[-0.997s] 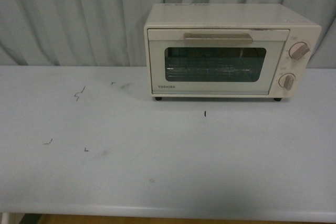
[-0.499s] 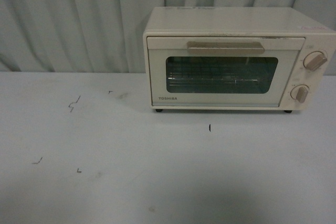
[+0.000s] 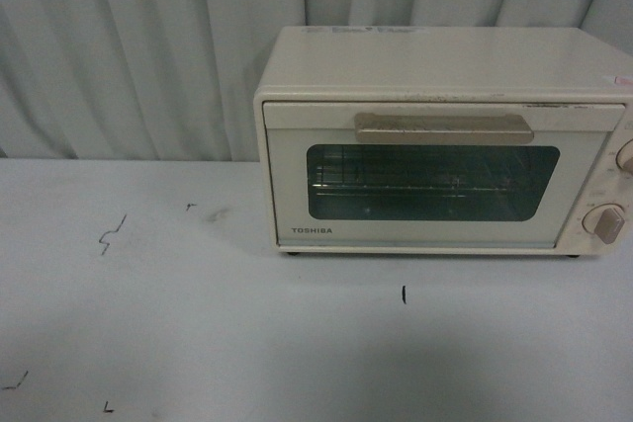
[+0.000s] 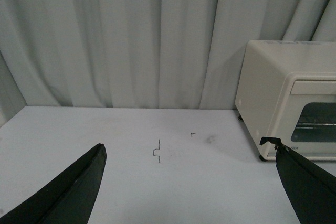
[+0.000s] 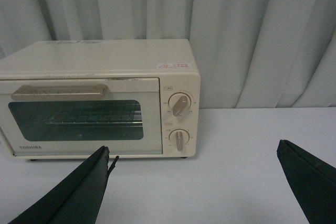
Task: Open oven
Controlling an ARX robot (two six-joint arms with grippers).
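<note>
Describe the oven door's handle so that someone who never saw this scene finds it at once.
On the white table, before the grey curtain, stands a cream oven. Across the top of its door, above the glass window, runs the handle, a beige bar. Unlike the two round knobs beside the door, it is long and horizontal.

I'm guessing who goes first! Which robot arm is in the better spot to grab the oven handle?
Probably the right. The right gripper, open, faces the oven front, with the handle in view ahead. The left gripper, also open, sees only the oven's near corner, off to one side.
</note>
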